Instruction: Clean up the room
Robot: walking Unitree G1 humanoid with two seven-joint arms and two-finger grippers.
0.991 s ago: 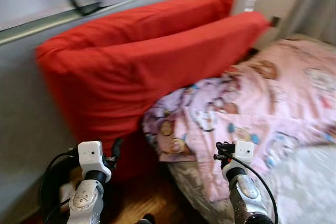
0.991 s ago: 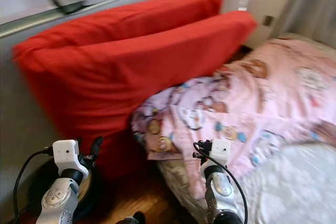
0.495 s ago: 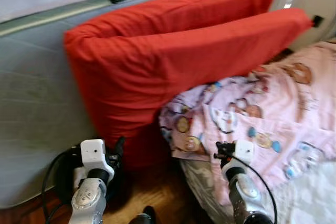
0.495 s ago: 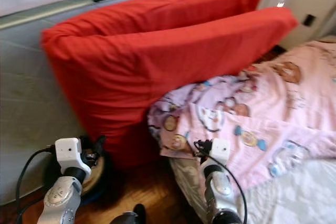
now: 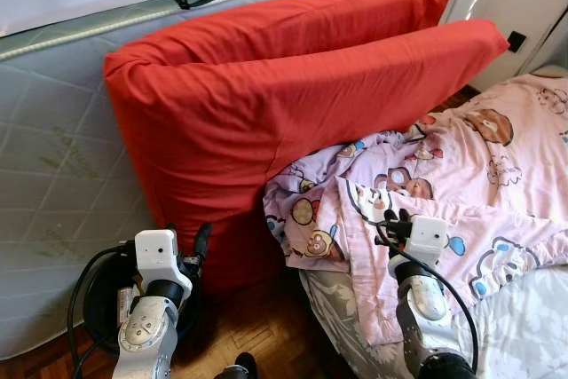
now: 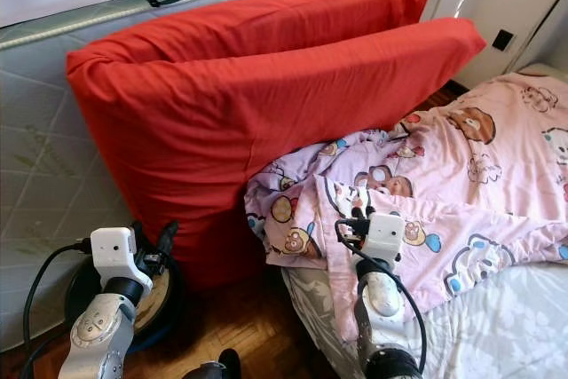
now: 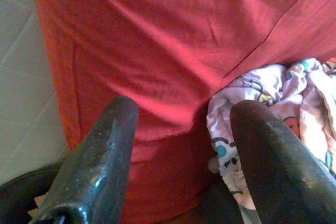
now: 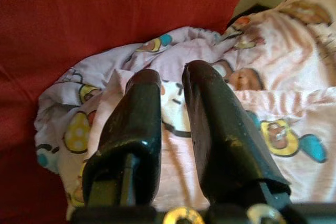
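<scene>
One long red cushion [image 5: 293, 104], folded double, leans against an upright grey quilted mattress [image 5: 53, 166]. A crumpled pink cartoon-print blanket [image 5: 479, 166] lies on the bed at the right, and its corner touches the cushion. My left gripper [image 5: 200, 241] is low at the left, just before the cushion's bottom corner. In the left wrist view it [image 7: 181, 114] is open and holds nothing. Over the blanket's near edge is my right gripper [image 5: 390, 224]. Its fingers [image 8: 144, 108] stand close together, shut on nothing, pointing at the blanket [image 8: 262, 93].
A black round bin with litter in it sits on the wooden floor [image 5: 257, 326] by my left arm. The bed's white sheet [image 5: 524, 326] lies at the near right. A wall socket [image 5: 515, 41] is behind the cushion's far end.
The whole view has swung, settled and sharpened, so the camera moved. The left arm keeps nearly the same pose; the right gripper has moved up and turned a little and now stands over the blanket's edge.
</scene>
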